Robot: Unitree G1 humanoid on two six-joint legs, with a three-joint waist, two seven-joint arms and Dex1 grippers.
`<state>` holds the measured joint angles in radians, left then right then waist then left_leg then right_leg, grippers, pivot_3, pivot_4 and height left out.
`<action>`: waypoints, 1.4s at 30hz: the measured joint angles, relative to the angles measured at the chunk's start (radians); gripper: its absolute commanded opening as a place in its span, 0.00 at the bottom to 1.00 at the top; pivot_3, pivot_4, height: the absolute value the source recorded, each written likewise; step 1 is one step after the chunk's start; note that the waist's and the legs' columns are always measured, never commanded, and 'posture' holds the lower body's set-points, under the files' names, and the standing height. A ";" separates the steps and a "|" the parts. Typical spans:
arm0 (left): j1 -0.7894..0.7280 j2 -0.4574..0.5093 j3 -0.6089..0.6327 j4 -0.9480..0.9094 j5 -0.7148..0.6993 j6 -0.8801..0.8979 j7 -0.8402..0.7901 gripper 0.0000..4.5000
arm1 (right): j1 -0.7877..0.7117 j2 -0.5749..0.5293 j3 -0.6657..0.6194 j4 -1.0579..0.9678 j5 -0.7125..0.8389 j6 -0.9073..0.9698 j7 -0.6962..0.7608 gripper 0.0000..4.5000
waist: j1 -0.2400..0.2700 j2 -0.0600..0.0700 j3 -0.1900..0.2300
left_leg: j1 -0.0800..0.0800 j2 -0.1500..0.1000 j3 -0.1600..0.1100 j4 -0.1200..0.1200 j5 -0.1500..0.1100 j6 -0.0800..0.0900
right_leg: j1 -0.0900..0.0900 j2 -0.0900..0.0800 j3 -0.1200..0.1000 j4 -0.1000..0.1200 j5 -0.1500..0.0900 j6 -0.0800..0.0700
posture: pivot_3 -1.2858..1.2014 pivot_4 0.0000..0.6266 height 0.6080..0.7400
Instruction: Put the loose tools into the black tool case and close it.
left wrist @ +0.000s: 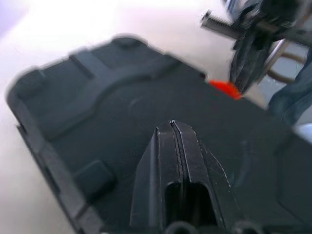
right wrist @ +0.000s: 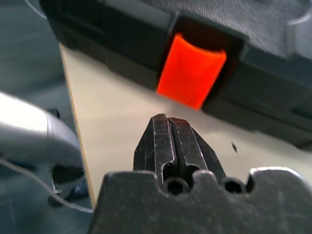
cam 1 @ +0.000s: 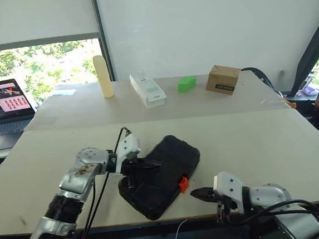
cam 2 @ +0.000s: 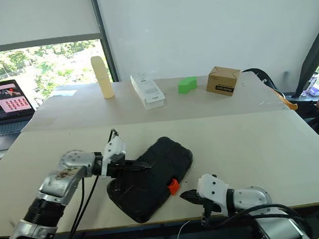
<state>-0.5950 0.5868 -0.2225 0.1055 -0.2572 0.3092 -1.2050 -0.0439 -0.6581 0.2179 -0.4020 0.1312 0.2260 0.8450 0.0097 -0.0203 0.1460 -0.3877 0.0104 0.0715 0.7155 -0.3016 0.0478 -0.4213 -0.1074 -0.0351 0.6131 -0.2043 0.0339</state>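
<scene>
The case point(cam 1: 161, 175) lies shut on the worktop point(cam 1: 250, 139); no loose tools in sight. Left tool point(cam 1: 152, 164), closed, presses its lid; right tool point(cam 1: 197, 194), closed and empty, sits at the orange latch's point(cam 1: 183, 183) four o'clock, likely still unlatched.

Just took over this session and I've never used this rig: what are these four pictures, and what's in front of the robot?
It is a humanoid robot with two arms, each ending in two black fingers. Two pictures come from cameras on its head, looking down over the arms; the other two come from cameras on each wrist, looking along that arm's fingers.

On the near table lies the black tool case, lid down, with its orange latch facing the robot. The left gripper is over the lid, fingers shut. The right gripper points at the latch, short of it, fingers shut. Neither holds anything.

The far table carries a cardboard box, a green object, a white box and a pale upright cylinder. A laptop stands at the left.
</scene>
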 measured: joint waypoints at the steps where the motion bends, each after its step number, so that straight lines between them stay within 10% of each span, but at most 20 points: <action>1: -0.007 -0.002 -0.002 0.007 0.018 -0.008 0.014 0.01 | -0.012 0.007 0.007 0.003 -0.008 0.000 -0.004 0.00 | 0.001 0.000 0.000 | 0.000 0.000 0.000 0.000 0.000 0.000 | 0.000 0.000 0.000 0.000 0.000 0.000 | 0.52 0.24 1.00; 42: 0.003 -0.002 -0.041 -0.031 0.085 0.045 0.087 0.01 | -0.102 0.042 0.045 0.056 -0.069 0.084 0.009 0.00 | -0.001 -0.001 -0.009 | 0.006 0.002 0.000 -0.001 0.000 0.000 | 0.004 0.000 0.001 0.001 -0.001 -0.001 | 0.52 0.24 1.00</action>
<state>-0.5922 0.5845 -0.2637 0.0749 -0.1722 0.3538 -1.1176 -0.1459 -0.6162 0.2629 -0.3465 0.0625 0.3098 0.8542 0.0083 -0.0214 0.1371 -0.3821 0.0122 0.0718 0.7150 -0.3017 0.0481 -0.4176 -0.1073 -0.0336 0.6146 -0.2049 0.0332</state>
